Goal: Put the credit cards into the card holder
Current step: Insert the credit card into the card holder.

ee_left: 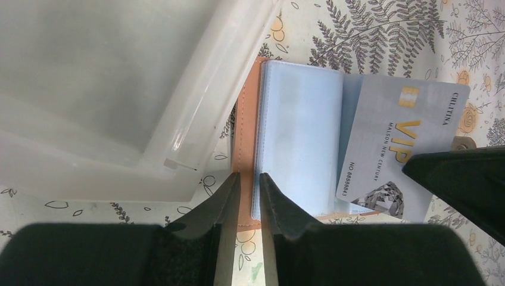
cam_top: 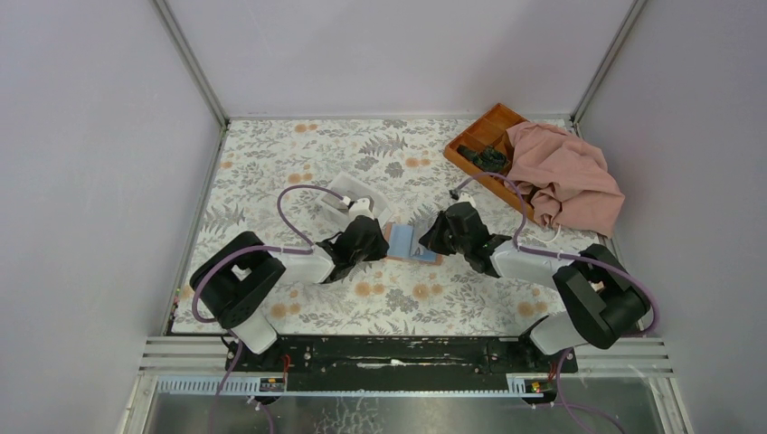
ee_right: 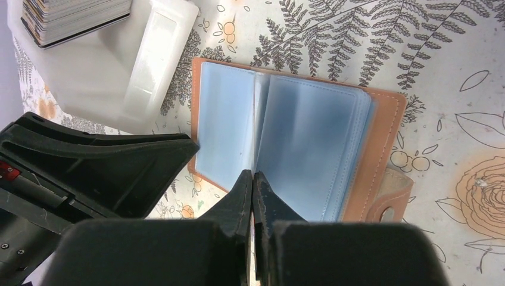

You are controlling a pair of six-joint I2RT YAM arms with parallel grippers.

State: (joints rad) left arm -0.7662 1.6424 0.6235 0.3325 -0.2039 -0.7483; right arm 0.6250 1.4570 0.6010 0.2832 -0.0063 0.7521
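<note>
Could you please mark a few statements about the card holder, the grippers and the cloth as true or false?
1. The card holder lies open, sleeves facing up. True.
2. The jaws of the right gripper are wide apart. False: they are shut, apparently on the grey VIP card.
3. The white box sits close beside the card holder. True.
4. The pink cloth covers the card holder. False: it lies over the orange tray.

Both arms are nose to nose. The left gripper (cam_top: 375, 242) and the right gripper (cam_top: 434, 237) close in on the card holder (cam_top: 404, 242), which lies open between their jaws with its blue sleeves up. A white box (cam_top: 348, 192) sits just behind the left jaws. Well beyond the right jaws, an orange tray (cam_top: 479, 136) is half under a pink cloth (cam_top: 565, 176).
</note>
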